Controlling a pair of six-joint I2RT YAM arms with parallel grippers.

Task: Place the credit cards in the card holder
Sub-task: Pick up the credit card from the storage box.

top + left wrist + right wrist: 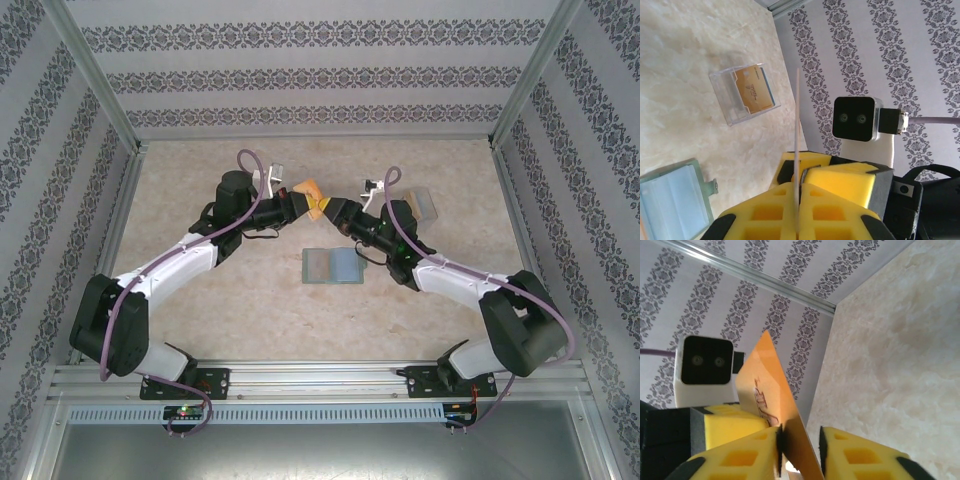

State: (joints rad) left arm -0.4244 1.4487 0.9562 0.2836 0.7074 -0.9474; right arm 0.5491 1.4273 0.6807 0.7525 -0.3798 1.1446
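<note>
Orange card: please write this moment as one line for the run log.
stage: mid-air handover | left gripper: shut on orange card | right gripper: open, astride same card | card holder: open on table

Clear plastic case point(740, 95) lies on the marbled table point(680, 60) near patterned walls point(880, 50).

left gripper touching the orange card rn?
Touching. The left wrist view shows the left gripper shut on the orange credit card, which is seen edge-on and clamped from both sides with no gap.
</note>
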